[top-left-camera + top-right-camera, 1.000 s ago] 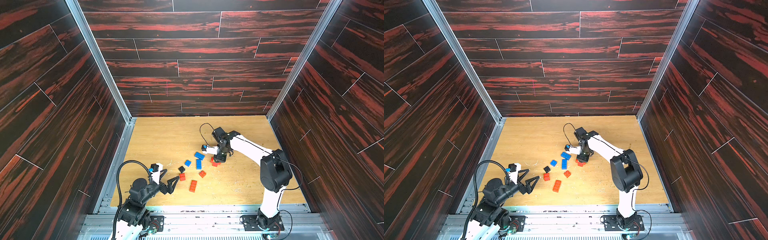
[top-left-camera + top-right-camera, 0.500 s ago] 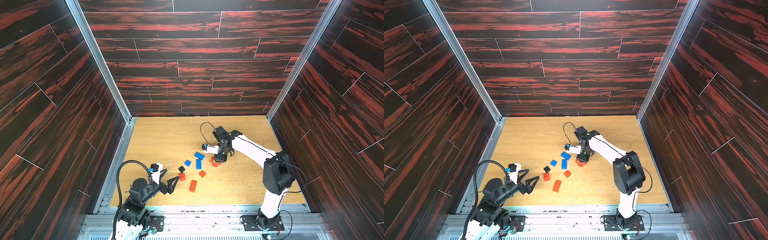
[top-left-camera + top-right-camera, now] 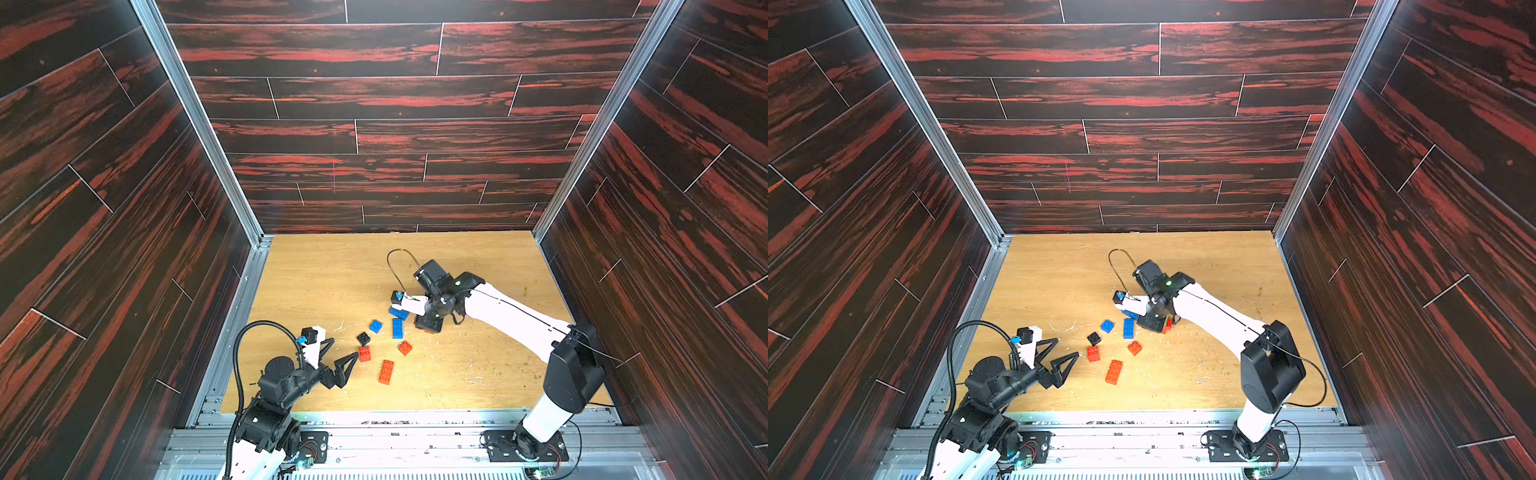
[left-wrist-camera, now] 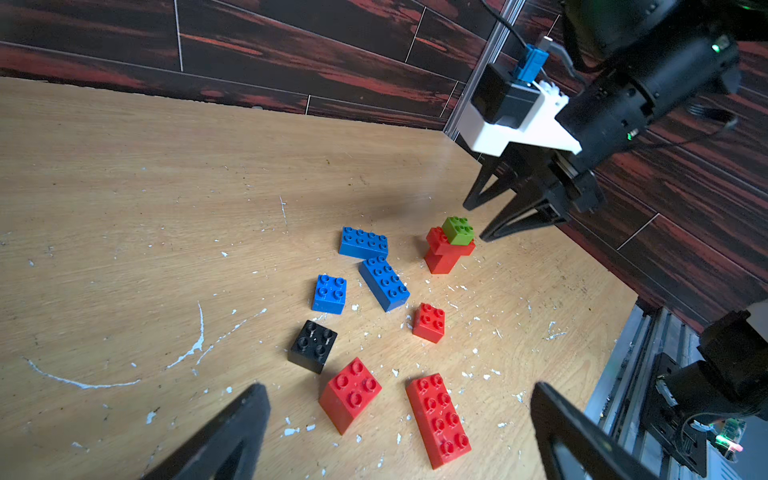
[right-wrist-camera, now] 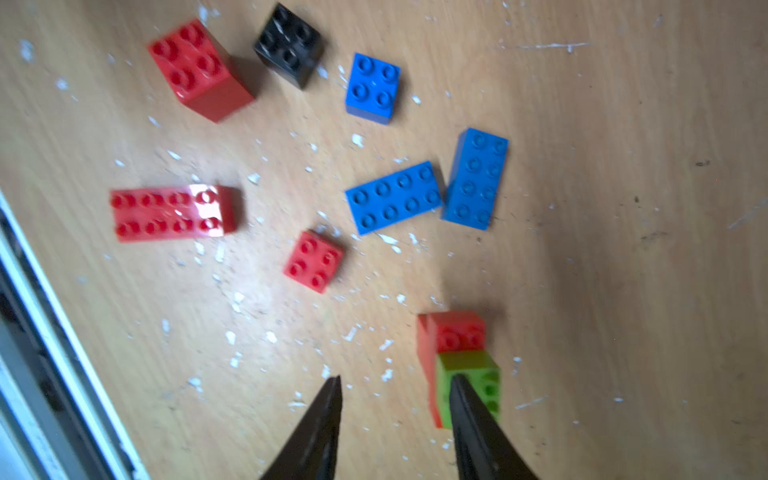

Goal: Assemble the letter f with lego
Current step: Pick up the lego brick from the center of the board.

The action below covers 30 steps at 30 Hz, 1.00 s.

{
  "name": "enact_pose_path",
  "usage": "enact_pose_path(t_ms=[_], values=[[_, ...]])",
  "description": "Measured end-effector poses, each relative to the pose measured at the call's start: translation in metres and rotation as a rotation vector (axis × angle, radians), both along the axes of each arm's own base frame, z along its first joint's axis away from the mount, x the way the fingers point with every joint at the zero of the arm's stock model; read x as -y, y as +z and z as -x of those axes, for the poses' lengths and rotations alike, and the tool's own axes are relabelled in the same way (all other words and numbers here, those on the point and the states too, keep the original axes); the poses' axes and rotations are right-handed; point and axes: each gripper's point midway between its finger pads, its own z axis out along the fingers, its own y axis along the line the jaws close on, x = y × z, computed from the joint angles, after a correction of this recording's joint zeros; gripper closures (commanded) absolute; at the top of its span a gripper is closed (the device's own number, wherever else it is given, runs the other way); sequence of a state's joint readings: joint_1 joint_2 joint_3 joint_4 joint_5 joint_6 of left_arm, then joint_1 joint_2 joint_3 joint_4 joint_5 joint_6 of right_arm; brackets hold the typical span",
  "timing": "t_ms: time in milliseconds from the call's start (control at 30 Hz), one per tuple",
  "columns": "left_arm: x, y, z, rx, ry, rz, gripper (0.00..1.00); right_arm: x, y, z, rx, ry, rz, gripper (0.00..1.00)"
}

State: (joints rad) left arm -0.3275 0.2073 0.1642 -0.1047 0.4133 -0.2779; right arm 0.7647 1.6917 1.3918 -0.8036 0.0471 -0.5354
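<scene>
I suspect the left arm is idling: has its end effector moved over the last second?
No. The left end effector stays put and open, its tip beside the square red studded plastic brick, in the same spot as before.

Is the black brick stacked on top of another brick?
No, the black brick sits by itself on the wooden table, touching no other brick.

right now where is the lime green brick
In the left wrist view the lime green brick tops a small red stack beside the right gripper.
</scene>
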Motion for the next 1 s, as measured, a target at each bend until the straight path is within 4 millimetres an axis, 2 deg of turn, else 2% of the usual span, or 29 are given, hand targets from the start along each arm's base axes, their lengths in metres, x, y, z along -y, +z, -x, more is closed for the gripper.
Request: enact_pose_path(t_ms=[167,300,567,1000], values=[[0.000,0.001,0.000,0.003,0.003,0.000,0.00,-0.015,-0.003,0.018,-0.001,-0.054,-0.023,0.55],[-0.001,0.002,0.000,0.008,0.004,0.002,0.00,-0.020,-0.015,0.028,-0.016,-0.113,-0.029,0.55],[-0.001,0.004,0.000,0.017,0.006,0.005,0.00,-0.008,-0.046,0.033,-0.051,-0.270,-0.028,0.55],[-0.001,0.004,0.001,0.017,0.006,0.005,0.00,-0.015,-0.061,0.031,-0.074,-0.358,-0.081,0.55]])
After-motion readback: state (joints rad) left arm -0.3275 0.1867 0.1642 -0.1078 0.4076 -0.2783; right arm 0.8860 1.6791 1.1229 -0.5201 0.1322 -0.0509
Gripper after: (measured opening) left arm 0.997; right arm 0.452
